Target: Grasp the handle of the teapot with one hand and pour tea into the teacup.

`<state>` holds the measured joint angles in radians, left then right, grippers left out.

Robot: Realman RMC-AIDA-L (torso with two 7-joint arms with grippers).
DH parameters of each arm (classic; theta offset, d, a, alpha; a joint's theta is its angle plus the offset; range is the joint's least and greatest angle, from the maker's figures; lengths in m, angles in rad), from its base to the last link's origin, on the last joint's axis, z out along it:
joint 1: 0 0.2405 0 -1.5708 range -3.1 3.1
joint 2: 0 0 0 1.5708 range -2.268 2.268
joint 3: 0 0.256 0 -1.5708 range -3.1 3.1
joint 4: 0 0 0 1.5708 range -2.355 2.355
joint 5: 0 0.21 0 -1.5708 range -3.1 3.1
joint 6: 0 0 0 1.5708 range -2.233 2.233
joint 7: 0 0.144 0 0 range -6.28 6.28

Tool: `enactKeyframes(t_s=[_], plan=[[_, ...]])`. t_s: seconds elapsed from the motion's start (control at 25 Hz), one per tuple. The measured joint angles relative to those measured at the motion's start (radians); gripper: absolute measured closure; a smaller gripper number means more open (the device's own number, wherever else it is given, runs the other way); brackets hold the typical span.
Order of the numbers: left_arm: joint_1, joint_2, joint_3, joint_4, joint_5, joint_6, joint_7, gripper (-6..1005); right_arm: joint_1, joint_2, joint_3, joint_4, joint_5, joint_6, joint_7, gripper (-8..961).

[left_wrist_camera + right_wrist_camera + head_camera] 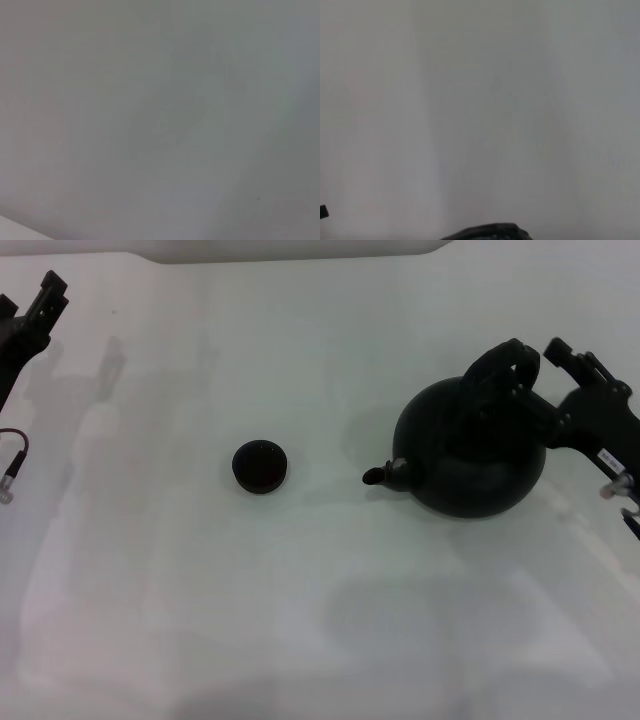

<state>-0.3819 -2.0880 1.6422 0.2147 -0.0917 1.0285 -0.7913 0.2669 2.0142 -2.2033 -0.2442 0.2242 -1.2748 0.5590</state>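
Teapot (pixel 470 455) at 3 o'clock on the white counter (pixel 300 620), spout toward the teacup (pixel 261 467) near centre, well apart. Right claw (pixel 545 360) up against the handle (pixel 500 365) — whether pinching it or spread, cannot tell. Best to seat the grip squarely on the arch, lift level, then tip slowly over the cup. Left claw (pixel 45 300) parked at 10 o'clock.

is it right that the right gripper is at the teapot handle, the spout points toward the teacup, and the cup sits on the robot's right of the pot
Not quite. The head view shows the teacup on the robot's left of the teapot, not its right. The rest stands: the right gripper is at the handle, and the spout points toward the cup. The left gripper is parked at the far left edge.
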Motion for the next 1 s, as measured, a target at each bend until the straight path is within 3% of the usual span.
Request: enactKeyframes(t_s=[0.12,0.48,0.76,0.88,1.0], plan=[[0.0,0.001,0.002,0.0,0.0,0.0,0.0,137,-0.021,0.0,0.003,0.004,0.001,-0.019,0.001,85],[0.0,0.003,0.001,0.0,0.001,0.001,0.01,138,-0.095,0.003,0.036,0.05,0.007,-0.107,-0.001,77],[-0.007,0.006,-0.002,0.0,-0.004,0.002,0.017,138,-0.098,0.004,0.207,0.074,0.016,-0.117,-0.042,77],[-0.01,0.006,-0.005,0.001,-0.004,0.003,0.058,138,-0.088,0.012,0.275,0.054,0.023,-0.106,-0.199,77],[-0.011,0.005,-0.007,0.006,-0.005,0.003,0.105,137,-0.085,0.014,0.276,0.009,0.081,-0.075,-0.334,77]])
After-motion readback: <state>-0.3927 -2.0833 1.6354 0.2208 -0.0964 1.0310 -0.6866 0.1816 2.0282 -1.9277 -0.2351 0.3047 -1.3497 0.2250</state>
